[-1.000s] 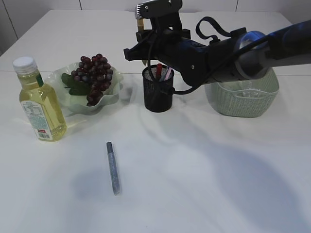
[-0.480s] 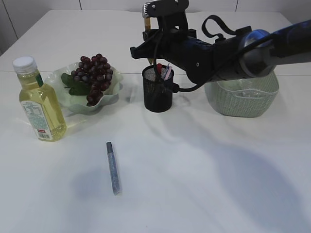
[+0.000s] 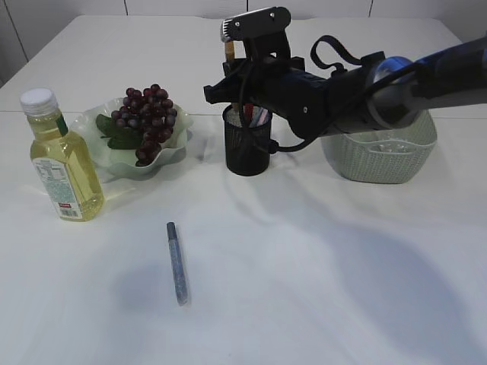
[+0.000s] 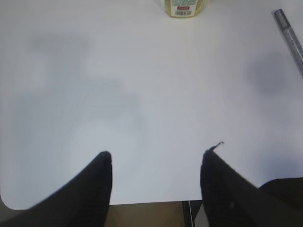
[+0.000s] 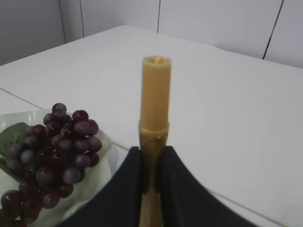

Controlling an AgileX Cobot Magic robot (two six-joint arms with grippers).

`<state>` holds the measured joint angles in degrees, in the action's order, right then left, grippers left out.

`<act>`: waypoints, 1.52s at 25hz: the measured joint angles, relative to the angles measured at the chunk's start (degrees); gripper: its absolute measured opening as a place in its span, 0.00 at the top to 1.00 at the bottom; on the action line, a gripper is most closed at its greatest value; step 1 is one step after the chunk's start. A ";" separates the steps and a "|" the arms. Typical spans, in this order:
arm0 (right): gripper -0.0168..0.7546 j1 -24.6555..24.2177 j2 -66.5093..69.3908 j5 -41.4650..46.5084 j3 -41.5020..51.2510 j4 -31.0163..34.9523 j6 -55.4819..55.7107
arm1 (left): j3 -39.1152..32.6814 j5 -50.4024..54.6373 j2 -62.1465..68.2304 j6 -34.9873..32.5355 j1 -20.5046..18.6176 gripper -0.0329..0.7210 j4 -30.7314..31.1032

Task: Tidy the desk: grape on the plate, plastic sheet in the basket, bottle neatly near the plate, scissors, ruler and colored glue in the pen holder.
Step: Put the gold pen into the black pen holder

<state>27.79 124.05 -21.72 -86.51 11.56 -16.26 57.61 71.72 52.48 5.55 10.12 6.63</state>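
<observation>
Two grippers, two different jobs. Right gripper (image 5: 150,163) clamped on a gold glue stick (image 5: 155,99), held upright with the cap end up, just above the holder (image 3: 247,141) — lowered a little and shifted rightward over the last second, so closer to centred on the mouth than before. Judged as the last lining-up ahead of the drop. Red and pale items already standing in the holder, too small to name for sure; less free mouth left, so a straight descent looks wiser than a slanted one.

Left gripper (image 4: 156,177) apart, empty, hanging over bare table (image 3: 319,289) near its front edge, with wood-coloured floor showing past that edge in the wrist view. Grey glue pen (image 3: 176,262) lying flat in the open, well apart from everything — unmoved in that second, and judged the next pick, with plenty of room around it.

Grapes (image 3: 146,122) on the plate (image 3: 179,152), bottle (image 3: 61,156) upright just beside the plate. Basket (image 3: 380,156) right of the holder, partly behind the right arm; contents hard to make out. Holder flanked closely by plate and basket — little side room for the arm, free space only upward and toward the front.
</observation>
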 joint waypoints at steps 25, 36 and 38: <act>0.82 0.00 0.00 0.00 -0.18 1.78 -0.25 | 0.00 0.00 0.00 0.00 0.00 0.38 0.21; 0.73 0.00 0.00 0.00 -0.18 3.10 -1.78 | 0.00 0.00 0.00 0.00 0.00 0.38 0.21; 0.69 0.00 0.00 0.00 -0.18 3.34 -1.78 | 0.00 0.00 0.00 0.00 0.00 0.38 0.21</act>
<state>27.79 124.05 -21.72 -86.69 14.89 -18.04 57.61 71.72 52.48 5.55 10.12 6.84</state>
